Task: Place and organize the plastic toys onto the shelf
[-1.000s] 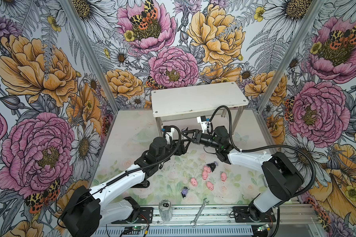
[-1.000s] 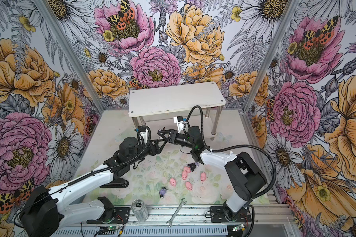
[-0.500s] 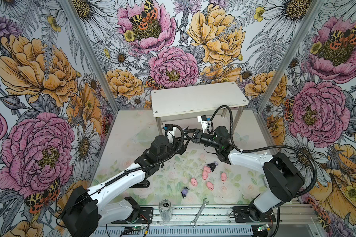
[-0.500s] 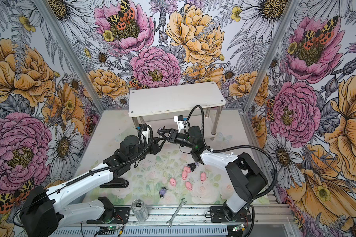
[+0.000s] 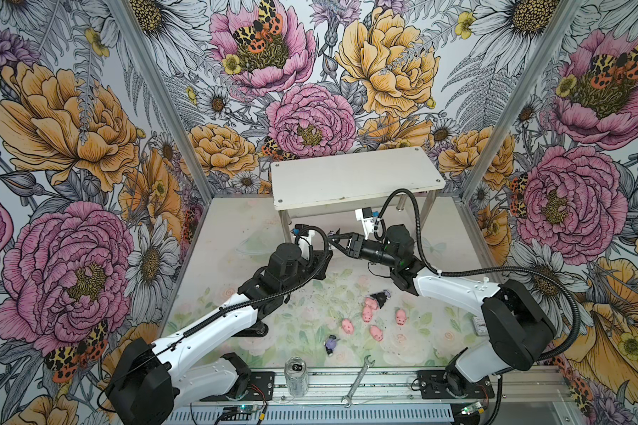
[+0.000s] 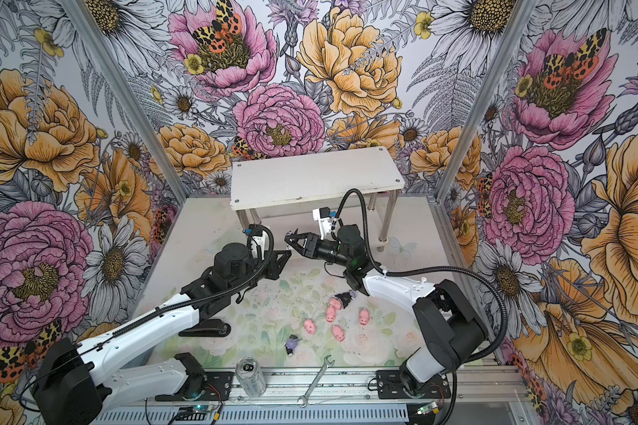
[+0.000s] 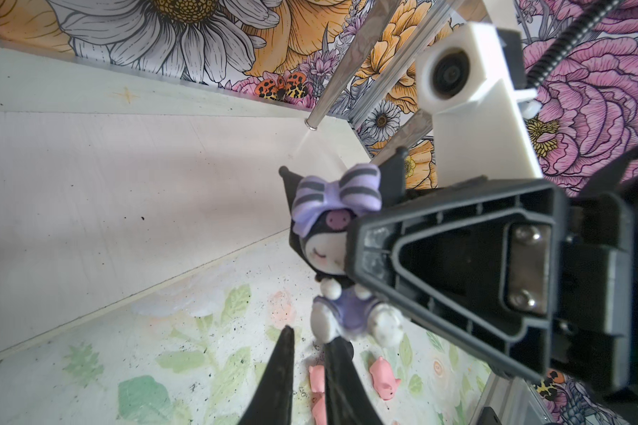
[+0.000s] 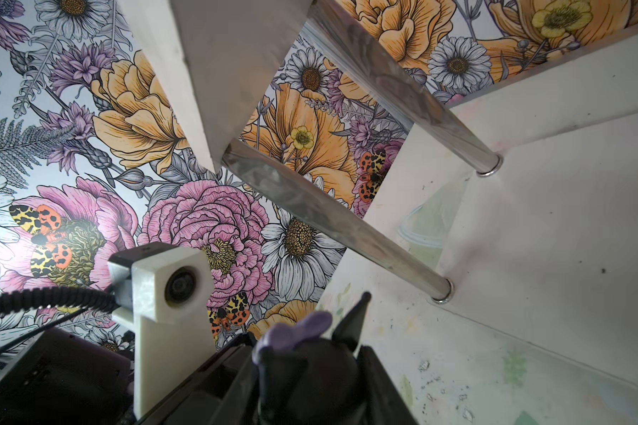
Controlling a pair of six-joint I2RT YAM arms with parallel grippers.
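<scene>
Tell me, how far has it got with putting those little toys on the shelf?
Hardly started. Done: no toy shows on the shelf, top board or the visible part of the lower one. In hand: the right gripper holds one black-and-purple figurine in the air before the shelf, with the left gripper close by its feet. Left: five pink pigs and two more figurines lie on the table.

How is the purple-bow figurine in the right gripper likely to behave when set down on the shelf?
The figurine looks like hard moulded plastic, so it is probably stiff and light. Its head and bow dwarf the small feet, so it may tip over when stood upright.
</scene>
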